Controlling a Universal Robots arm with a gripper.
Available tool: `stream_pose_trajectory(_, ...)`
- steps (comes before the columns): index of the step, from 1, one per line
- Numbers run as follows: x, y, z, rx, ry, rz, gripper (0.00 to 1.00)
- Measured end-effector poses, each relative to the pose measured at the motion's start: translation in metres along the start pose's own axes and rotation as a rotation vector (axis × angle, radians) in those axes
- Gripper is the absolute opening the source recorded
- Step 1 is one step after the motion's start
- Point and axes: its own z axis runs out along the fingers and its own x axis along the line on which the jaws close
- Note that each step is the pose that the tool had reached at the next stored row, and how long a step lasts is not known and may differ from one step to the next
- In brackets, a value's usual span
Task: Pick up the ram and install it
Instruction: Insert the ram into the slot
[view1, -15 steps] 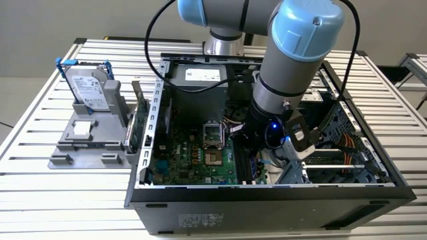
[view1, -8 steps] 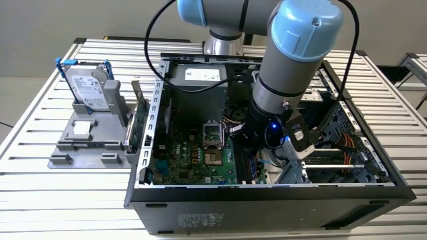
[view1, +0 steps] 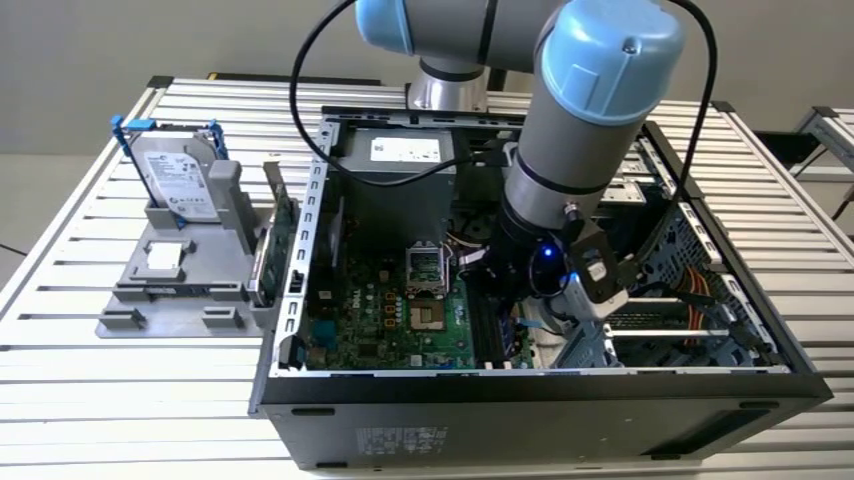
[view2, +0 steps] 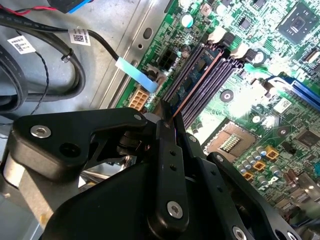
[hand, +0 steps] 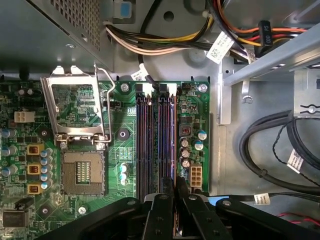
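The ram (view2: 196, 81) shows edge-on as a thin dark board with a coppery edge. It stands along the memory slots (hand: 150, 145) on the green motherboard (view1: 387, 320), inside the open computer case (view1: 534, 405). My gripper (view2: 168, 122) is shut on the ram's near end, with its black fingers (hand: 162, 207) pressed against both faces of the board. In the first wrist view the ram (hand: 173, 145) lines up with the slot nearest the small capacitors. In the exterior view the arm's wrist (view1: 567, 190) reaches down into the case over the motherboard.
An open CPU socket (hand: 82, 172) with its raised metal frame lies beside the slots. Cable bundles (hand: 165, 42) and black cables (hand: 272, 150) run close by. On the exterior view's left, a grey holder (view1: 174, 290) carries a silver hard drive (view1: 180, 180) and a green card (view1: 274, 262).
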Motion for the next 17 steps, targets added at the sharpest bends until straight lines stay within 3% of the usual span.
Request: stream_pose_trajectory(17,0.0000,0.0000,0.0020,0.0008,0.0000,-0.001,0.00)
